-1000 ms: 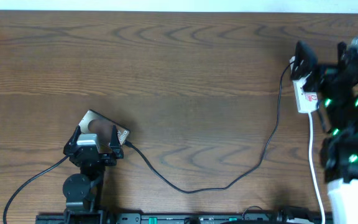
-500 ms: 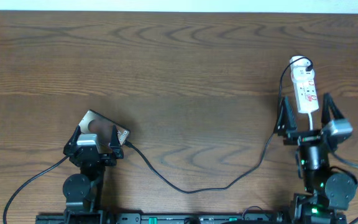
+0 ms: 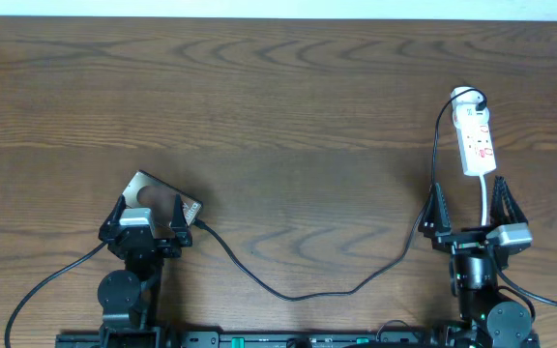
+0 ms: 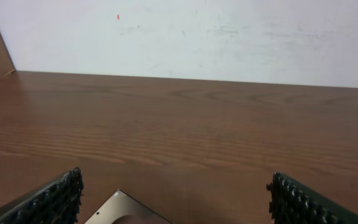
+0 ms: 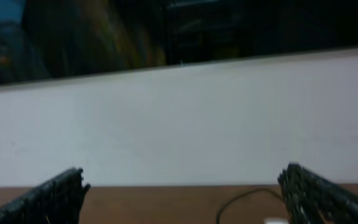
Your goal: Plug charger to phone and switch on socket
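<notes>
The left gripper (image 3: 150,205) and right gripper (image 3: 467,198) are both hanging with jaws wide open, holding nothing. The phone (image 3: 144,186) is lying on the worktop (image 3: 288,116) under the left jaws, with the charger (image 3: 298,297) tip apparently seated in it. The switch step is probably done, with the right arm drawing back from the socket (image 3: 478,140) just ahead.

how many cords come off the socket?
2. The black charger leaves the far end of the socket and trails across the table to the phone. A white cord leaves its near end and passes under the right pincer. None seems hidden.
</notes>
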`<state>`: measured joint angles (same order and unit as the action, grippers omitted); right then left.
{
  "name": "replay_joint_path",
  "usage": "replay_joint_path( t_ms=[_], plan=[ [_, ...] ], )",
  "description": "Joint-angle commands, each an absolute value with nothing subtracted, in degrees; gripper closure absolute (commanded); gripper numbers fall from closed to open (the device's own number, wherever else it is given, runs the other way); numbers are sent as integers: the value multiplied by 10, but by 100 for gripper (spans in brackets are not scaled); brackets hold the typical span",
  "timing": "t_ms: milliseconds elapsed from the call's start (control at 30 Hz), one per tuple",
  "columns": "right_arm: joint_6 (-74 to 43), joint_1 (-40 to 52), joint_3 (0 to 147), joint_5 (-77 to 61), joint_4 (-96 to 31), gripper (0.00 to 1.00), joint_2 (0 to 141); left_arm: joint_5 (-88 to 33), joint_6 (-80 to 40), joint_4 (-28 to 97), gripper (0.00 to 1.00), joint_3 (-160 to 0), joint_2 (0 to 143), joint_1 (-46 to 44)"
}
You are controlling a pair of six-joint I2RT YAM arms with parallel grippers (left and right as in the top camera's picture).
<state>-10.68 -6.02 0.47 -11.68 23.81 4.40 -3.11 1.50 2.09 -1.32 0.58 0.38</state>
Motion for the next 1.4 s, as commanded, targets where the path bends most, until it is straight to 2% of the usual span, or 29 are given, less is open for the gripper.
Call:
replay_joint_path(
  t_ms=[0, 200, 400, 533, 833, 1367],
  plan=[
    [-97, -50, 3, -86, 211, 1, 0, -35, 13, 38, 6, -3, 2, 7],
    [-96, -35, 3, -55, 163, 1, 3, -35, 13, 38, 6, -3, 2, 7],
    [-97, -23, 3, -14, 41, 1, 3, -35, 13, 38, 7, -3, 2, 7],
    [-138, -22, 3, 40, -43, 1, 3, -35, 13, 38, 6, -3, 2, 7],
    [-113, -21, 3, 46, -41, 1, 3, -35, 13, 38, 6, -3, 2, 7],
    [-1, -5, 3, 11, -45, 1, 3, -35, 13, 38, 6, -3, 2, 7]
  ],
)
